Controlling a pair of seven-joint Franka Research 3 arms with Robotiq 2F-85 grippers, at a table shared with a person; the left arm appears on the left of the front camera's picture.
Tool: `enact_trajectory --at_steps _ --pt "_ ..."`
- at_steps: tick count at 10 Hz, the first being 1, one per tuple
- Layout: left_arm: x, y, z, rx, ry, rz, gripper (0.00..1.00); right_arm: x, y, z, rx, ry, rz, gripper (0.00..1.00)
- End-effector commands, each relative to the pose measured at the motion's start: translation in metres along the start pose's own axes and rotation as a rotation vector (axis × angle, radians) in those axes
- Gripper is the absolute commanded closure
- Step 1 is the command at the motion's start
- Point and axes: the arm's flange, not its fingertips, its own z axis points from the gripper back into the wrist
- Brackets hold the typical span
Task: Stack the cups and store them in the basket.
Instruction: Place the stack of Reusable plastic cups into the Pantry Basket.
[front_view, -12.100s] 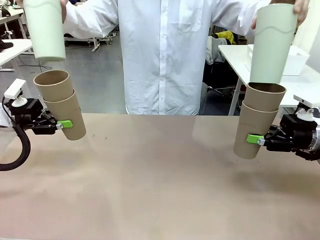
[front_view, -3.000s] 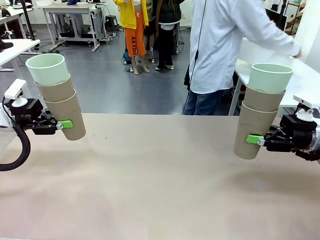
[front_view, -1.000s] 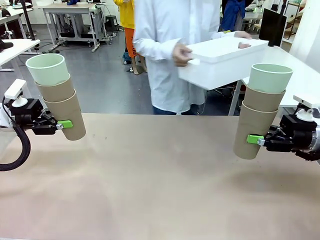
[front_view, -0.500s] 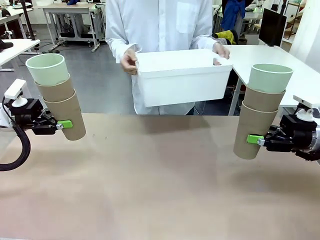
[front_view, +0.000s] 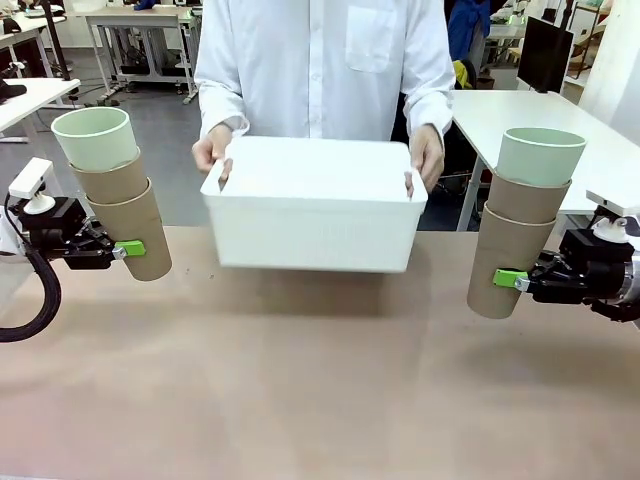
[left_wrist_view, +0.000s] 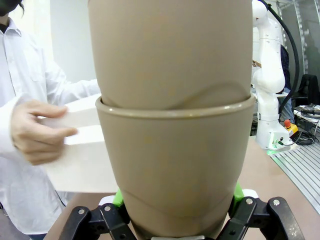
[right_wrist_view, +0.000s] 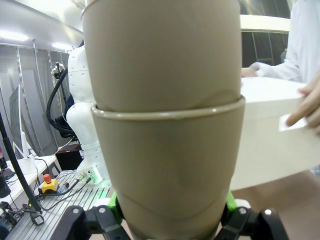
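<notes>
Front view: the left gripper (front_view: 128, 248) clamps the bottom cup of the left stack (front_view: 120, 205), two tan cups topped by a mint cup (front_view: 95, 136), tilted and clear of the table (front_view: 320, 390). The right gripper (front_view: 508, 279) grips the right stack (front_view: 522, 235) likewise. The basket (front_view: 315, 215) sits between them in the person's hands (front_view: 212, 152), at the far edge; contact with the table cannot be judged.

Wrist views: green pads (left_wrist_view: 118, 198) flank the lower tan cup.

The table is plain tan. Beyond it are workbenches (front_view: 140, 20) on a grey floor (front_view: 170, 130).

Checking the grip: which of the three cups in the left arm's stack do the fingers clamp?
The bottom tan cup: the left gripper clamps its wall. The second tan cup and the mint cup nest above.
</notes>
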Motion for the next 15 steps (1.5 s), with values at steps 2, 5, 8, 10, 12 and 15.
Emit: enact_trajectory --at_steps 2,5,8,10,12,15 --pt "0.0038 -0.0002 -0.0008 -0.001 -0.008 -0.008 0.15 0.0049 -0.0006 0.0001 -0.01 -0.014 0.011 0.15" --pt "0.0038 -0.0002 -0.0008 -0.001 -0.008 -0.008 0.15 0.0049 -0.0006 0.0001 -0.01 -0.014 0.011 0.15" --pt "0.0038 -0.0002 -0.0008 -0.001 -0.008 -0.008 0.15 0.0049 -0.0006 0.0001 -0.01 -0.014 0.011 0.15" --pt "0.0038 -0.0002 -0.0008 -0.001 -0.008 -0.008 0.15 0.0049 -0.0006 0.0001 -0.01 -0.014 0.011 0.15" --pt "0.0038 -0.0002 -0.0008 -0.001 -0.008 -0.008 0.15 0.0049 -0.0006 0.0001 -0.01 -0.014 0.011 0.15" --pt "0.0038 -0.0002 -0.0008 -0.001 -0.008 -0.008 0.15 0.0049 -0.0006 0.0001 -0.01 -0.014 0.011 0.15"
